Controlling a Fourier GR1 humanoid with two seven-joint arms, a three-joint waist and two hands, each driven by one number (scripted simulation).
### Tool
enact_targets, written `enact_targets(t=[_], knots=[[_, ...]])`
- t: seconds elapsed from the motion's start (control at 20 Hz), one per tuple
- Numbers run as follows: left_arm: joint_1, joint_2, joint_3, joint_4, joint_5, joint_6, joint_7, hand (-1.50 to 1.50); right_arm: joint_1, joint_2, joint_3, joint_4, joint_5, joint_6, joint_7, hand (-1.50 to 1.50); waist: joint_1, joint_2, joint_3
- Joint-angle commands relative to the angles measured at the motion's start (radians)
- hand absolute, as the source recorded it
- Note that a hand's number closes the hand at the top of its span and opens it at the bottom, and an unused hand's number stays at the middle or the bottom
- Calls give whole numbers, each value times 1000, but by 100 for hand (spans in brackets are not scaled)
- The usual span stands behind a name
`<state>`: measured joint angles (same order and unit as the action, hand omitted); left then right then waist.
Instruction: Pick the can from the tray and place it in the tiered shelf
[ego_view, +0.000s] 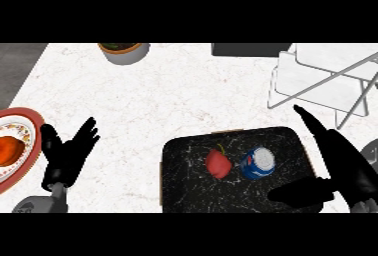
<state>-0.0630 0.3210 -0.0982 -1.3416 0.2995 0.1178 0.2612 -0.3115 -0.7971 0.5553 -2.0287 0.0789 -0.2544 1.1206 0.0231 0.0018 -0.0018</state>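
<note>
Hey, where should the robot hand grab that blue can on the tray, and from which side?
Probably round the side wall of the blue can, coming from the right, where the open right robot hand already waits. The can lies on its side, top facing right, and the red pepper crowds its left side on the black tray.

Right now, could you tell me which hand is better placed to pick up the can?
The right hand: it is open at the tray's right edge, beside the can. The left hand rests open far left, near the plate.

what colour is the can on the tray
Blue and white, seen in the head view: the can lies on the black marbled tray beside a red pepper.
</note>
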Motion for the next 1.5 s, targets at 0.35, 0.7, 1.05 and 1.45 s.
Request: enact_targets(t=[0.35,0.7,1.05,1.45], knots=[[-14,-13,36,68,-8,-27,-36,0,-47,172,113,116,210,31,224,-150,-24,-2,0],[12,-51,26,48,-30,-11,-47,0,-22,239,108,110,281,64,265,-150,-24,-4,1],[15,-14,60,22,-11,-44,4,0,16,327,129,218,395,68,236,-150,-24,-4,1],[15,-48,40,-41,-48,-6,54,0,-18,431,74,339,504,122,192,-150,-19,-3,2]])
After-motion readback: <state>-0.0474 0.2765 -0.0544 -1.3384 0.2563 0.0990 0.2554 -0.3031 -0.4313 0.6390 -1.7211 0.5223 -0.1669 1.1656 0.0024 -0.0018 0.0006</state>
